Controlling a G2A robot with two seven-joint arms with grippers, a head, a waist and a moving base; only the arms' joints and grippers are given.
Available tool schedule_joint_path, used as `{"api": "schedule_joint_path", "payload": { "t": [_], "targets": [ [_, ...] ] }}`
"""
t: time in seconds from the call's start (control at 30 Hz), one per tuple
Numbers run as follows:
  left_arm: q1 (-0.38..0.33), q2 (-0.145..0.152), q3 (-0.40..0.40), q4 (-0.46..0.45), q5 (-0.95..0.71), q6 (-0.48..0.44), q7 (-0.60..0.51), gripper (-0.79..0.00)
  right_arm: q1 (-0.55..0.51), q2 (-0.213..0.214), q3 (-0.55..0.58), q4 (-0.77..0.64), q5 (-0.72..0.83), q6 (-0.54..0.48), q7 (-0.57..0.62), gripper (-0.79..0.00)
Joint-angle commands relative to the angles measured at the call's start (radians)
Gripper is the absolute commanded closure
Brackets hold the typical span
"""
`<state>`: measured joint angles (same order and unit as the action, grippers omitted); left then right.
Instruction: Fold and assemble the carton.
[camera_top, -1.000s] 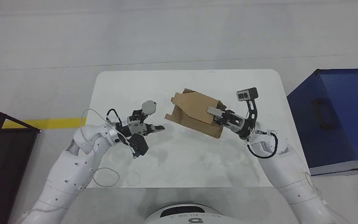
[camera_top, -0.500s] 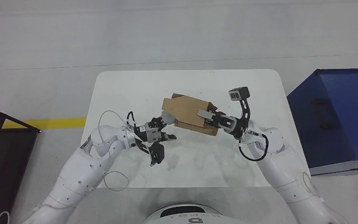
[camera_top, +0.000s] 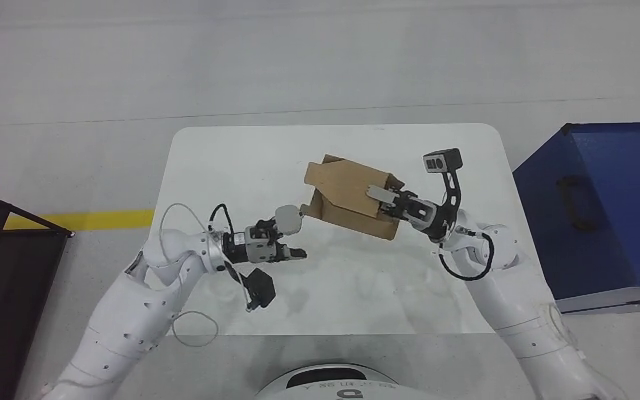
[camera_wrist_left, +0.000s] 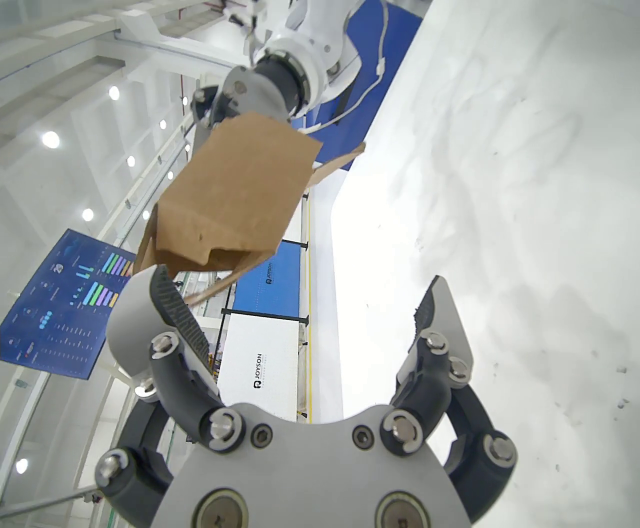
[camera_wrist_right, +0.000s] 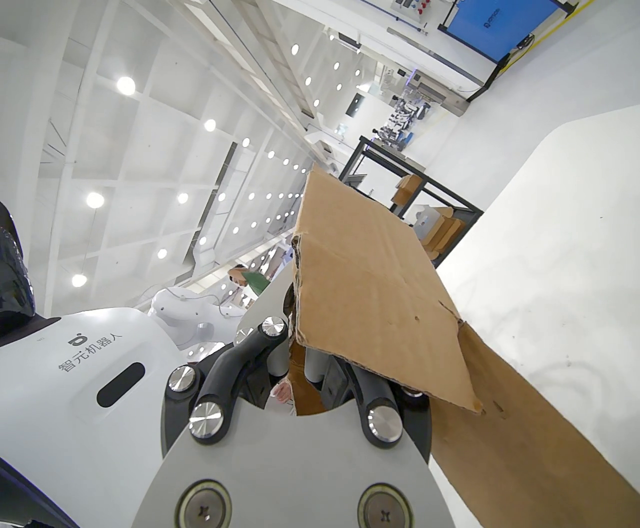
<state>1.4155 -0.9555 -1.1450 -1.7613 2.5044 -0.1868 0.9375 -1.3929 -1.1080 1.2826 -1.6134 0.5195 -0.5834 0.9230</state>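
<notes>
carton (camera_wrist_right: 370, 300) hides the right tool (camera_top: 382, 194) tips, probably clamped on it.

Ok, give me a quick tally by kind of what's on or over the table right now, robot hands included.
Carton: 1, brown, gripped by the right hand.
Hands: 2, right hand shut on the carton, left hand open near it.
Table: 1, white.
Total: 4.

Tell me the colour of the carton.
The carton is plain brown cardboard, shown best in the right wrist view.
</notes>
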Motion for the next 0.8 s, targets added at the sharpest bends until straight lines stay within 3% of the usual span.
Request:
{"api": "schedule_joint_path", "payload": {
  "t": [0.0,0.17,0.4,0.77],
  "targets": [
    [0.008,0.001,0.018,-0.031,0.051,-0.006,-0.026,-0.785,0.001,0.000,-0.004,0.001,-0.011,0.002,-0.002,0.000],
    [-0.009,-0.010,0.042,-0.045,0.009,-0.057,-0.161,-0.785,-0.005,0.000,-0.010,-0.011,-0.010,-0.003,0.007,0.000],
    [-0.051,-0.021,0.056,-0.029,-0.078,-0.080,-0.209,-0.785,-0.013,0.004,0.001,-0.010,0.122,0.002,0.108,0.000],
    [-0.110,-0.020,0.093,0.005,-0.034,-0.115,-0.131,-0.785,-0.004,0.007,0.000,0.018,0.164,0.014,0.188,0.000]
  ]
}}
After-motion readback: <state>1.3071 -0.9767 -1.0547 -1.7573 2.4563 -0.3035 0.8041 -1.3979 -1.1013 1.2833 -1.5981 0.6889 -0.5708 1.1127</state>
